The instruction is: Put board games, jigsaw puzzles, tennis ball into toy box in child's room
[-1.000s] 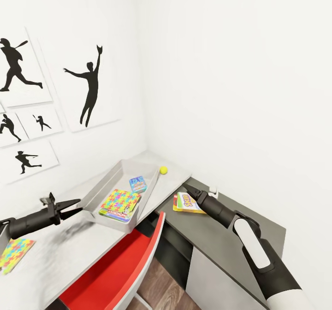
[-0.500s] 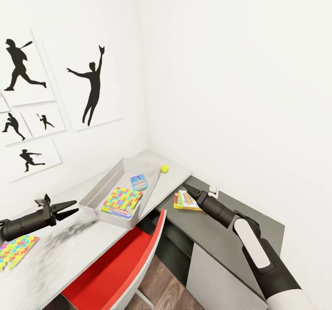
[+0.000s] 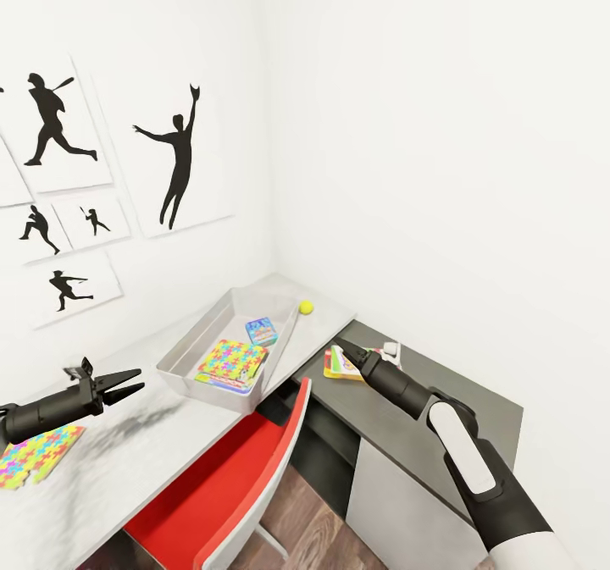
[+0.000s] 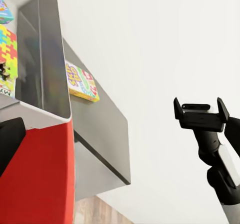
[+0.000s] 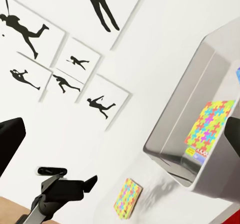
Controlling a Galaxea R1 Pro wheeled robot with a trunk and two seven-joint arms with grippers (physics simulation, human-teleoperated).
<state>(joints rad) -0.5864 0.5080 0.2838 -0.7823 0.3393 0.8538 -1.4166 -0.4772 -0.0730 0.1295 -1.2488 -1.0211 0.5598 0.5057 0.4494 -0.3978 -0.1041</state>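
View swung left, grey toy box [image 3: 191,351] holding bright jigsaw puzzle [image 3: 233,361]

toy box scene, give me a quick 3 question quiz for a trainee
1. True or false: the tennis ball lies inside the toy box.
2. Which surface holds the yellow-red board game? A) white table B) dark grey cabinet C) red chair
3. Fill in: the puzzle outside the box lies on the table near the ___ hand.

Key: 1 false, it sits on the table beside the box. 2 B. 3 left.
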